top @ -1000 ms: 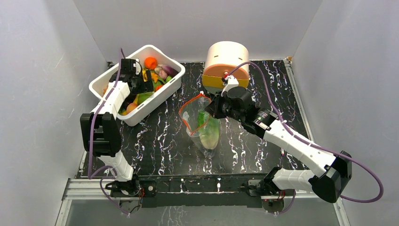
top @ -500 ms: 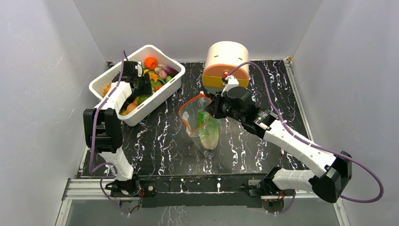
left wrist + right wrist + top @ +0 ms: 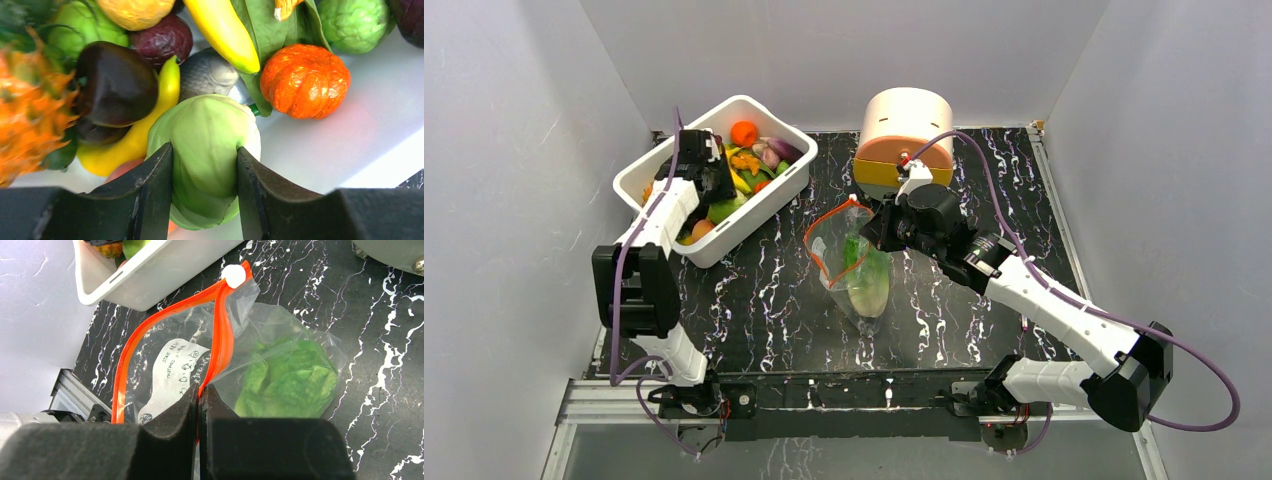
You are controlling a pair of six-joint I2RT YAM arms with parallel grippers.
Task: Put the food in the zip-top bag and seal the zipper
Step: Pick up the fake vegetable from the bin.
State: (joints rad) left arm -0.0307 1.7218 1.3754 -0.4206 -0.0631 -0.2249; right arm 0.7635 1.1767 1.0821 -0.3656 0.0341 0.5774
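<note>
In the left wrist view my left gripper (image 3: pixel 204 148) is down in the white tub and shut on a round pale-green cabbage (image 3: pixel 205 120), one finger pressed against each side. Round it lies more food: an orange pumpkin (image 3: pixel 305 80), a yellow banana (image 3: pixel 222 30) and a dark aubergine (image 3: pixel 115 82). The zip-top bag (image 3: pixel 849 265) stands mid-table with its mouth open and a leafy lettuce (image 3: pixel 285 380) inside. My right gripper (image 3: pixel 199 390) is shut on the orange-red zipper (image 3: pixel 220 335) at the bag's mouth, holding it up. The top view shows my left gripper (image 3: pixel 714 185) over the tub.
The white tub (image 3: pixel 639 175) sits at the back left, against the left wall. A round cream-and-orange drawer box (image 3: pixel 907 130) stands behind the bag. A white slider (image 3: pixel 233 275) sits at the zipper's far end. The table is black marble-patterned.
My left gripper's jaws have closed from wide open onto the cabbage, and its wrist has shifted a little inside the tub. The right arm and the bag have stayed put.
</note>
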